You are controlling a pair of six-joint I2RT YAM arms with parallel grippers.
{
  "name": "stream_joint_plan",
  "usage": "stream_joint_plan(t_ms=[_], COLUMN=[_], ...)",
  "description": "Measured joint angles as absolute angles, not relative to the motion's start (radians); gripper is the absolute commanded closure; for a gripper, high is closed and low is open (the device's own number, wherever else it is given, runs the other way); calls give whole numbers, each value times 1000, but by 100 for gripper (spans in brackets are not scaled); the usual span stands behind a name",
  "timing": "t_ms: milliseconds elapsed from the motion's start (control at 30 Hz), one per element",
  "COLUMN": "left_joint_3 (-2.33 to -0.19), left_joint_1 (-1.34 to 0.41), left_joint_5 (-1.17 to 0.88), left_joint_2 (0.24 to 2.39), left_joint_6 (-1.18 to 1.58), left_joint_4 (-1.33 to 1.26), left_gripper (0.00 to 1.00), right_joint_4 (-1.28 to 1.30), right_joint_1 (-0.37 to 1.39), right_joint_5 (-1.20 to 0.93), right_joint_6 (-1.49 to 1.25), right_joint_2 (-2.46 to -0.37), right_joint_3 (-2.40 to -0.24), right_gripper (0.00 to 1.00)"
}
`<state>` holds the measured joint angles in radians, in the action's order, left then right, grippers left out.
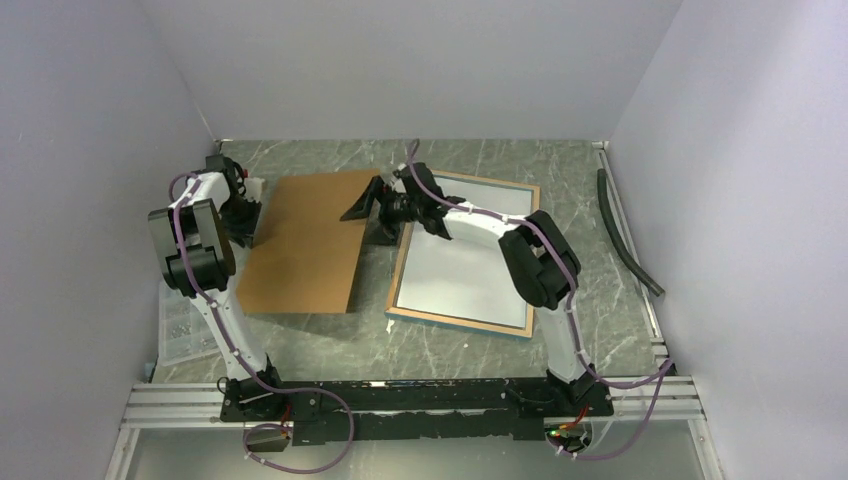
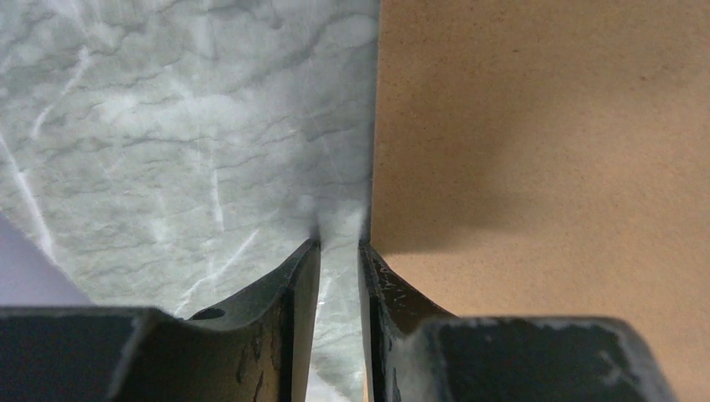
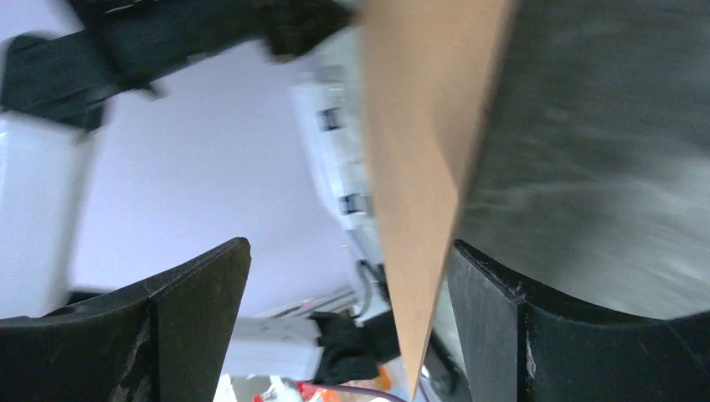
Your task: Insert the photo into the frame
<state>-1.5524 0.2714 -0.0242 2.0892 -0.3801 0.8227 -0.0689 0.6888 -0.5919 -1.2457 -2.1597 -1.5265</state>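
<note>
The frame point(image 1: 460, 322) lies flat at centre right, light wood edges up, with a blue rim along its near side. A plain white sheet point(image 1: 465, 270) fills it, seemingly the photo's white reverse; no balloon print shows. The brown hardboard backing panel point(image 1: 305, 245) lies to its left. My right gripper point(image 1: 365, 210) is open around the panel's far right corner point(image 3: 419, 167), which sits close to the right finger point(image 3: 502, 318). My left gripper point(image 1: 248, 218) is at the panel's left edge point(image 2: 544, 167), almost shut with a narrow slit and nothing in it point(image 2: 339, 244).
A clear plastic packet point(image 1: 185, 325) lies at the table's left edge. A black hose point(image 1: 625, 235) runs along the right wall. An aluminium rail point(image 1: 400, 400) carries both arm bases at the near edge. Walls close in left, back and right.
</note>
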Motion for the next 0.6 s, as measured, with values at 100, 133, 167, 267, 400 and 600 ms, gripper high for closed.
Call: stream_joint_plan(t_ms=[100, 133, 167, 267, 400, 600], left_joint_3=[-1553, -1553, -1553, -1551, -1534, -1523], left_joint_1=[264, 245, 230, 176, 150, 155], left_joint_5=[-99, -133, -167, -254, -319, -345], left_joint_2=[2089, 2088, 2088, 2087, 2081, 2067], left_joint_6=[-368, -365, -360, -349, -345, -339], left_joint_4=[839, 854, 863, 888, 900, 911], left_gripper=[69, 70, 70, 70, 70, 57], right_joint_4=[-208, -246, -287, -382, -385, -149], right_joint_1=[698, 706, 717, 743, 755, 738], right_joint_5=[-624, -633, -643, -676, -688, -638], right_joint_6=[-1280, -1288, -1295, -1320, -1315, -1220], right_joint_2=[-2108, -2094, -2079, -2051, -2049, -2020], right_joint_3=[-1513, -1512, -1512, -1508, -1508, -1508], right_gripper=[11, 11, 11, 14, 25, 55])
